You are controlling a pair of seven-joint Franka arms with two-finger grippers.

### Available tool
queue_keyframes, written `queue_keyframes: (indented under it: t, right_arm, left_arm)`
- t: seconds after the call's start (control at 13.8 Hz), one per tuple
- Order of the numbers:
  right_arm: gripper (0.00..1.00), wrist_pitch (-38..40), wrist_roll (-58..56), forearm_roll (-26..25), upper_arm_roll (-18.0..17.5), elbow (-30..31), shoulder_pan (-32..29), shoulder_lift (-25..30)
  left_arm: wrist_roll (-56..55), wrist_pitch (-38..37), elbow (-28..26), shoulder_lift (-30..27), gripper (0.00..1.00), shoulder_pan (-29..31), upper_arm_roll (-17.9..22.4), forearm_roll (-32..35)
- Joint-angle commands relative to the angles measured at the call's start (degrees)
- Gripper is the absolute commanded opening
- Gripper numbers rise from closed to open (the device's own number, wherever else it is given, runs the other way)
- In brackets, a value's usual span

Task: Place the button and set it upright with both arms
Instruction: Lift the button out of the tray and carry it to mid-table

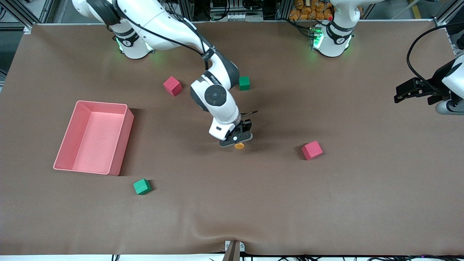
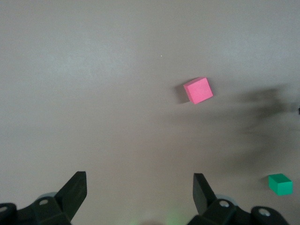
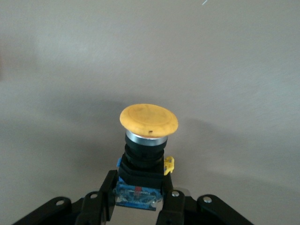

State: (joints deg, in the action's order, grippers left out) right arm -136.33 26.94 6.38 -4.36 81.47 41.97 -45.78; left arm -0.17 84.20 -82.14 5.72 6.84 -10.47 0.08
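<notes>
The button [image 1: 239,146] has a round orange cap and a black body. My right gripper [image 1: 236,139] is shut on it, low over the middle of the table. In the right wrist view the fingers [image 3: 108,187] clamp the button's blue and black base, and the orange cap [image 3: 149,120] points away from the gripper [image 3: 139,190]. I cannot tell whether the button touches the table. My left gripper [image 1: 413,90] waits open and empty, up over the left arm's end of the table. Its own view shows its fingertips [image 2: 75,185] wide apart with nothing between them.
A pink bin [image 1: 119,108] stands toward the right arm's end. A red cube [image 1: 172,86] and a green cube [image 1: 244,83] lie near the bases. Another red cube [image 1: 311,150] and green cube [image 1: 142,186] lie nearer the front camera.
</notes>
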Motion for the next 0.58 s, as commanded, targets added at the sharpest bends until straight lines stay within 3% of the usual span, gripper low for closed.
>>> queue_keyframes:
  t: [0.0, 0.29, 0.36, 0.51]
  right_arm:
    - [0.00, 0.0, 2.7, 0.8, 0.8, -5.5, 2.5, -4.6]
    - [0.00, 0.3, 3.4, 0.7, 0.8, -5.3, 4.1, -5.3]
    - [0.06, 0.2, 3.5, 0.7, 0.8, -5.3, 4.3, -5.5]
    - [0.33, 0.0, 3.6, 0.2, 1.0, -5.3, 4.6, -6.0]
  left_arm:
    - [-0.5, 0.4, -0.1, -0.4, 1.00, -0.1, -0.3, 0.4]
    - [-0.6, 0.4, -0.1, 0.3, 1.00, 0.1, -0.3, 0.2]
    - [-0.6, 0.4, -0.3, 0.3, 1.00, 0.1, -0.3, 0.2]
    - [-0.6, 0.8, -0.2, 0.6, 1.00, 0.0, -0.3, 0.1]
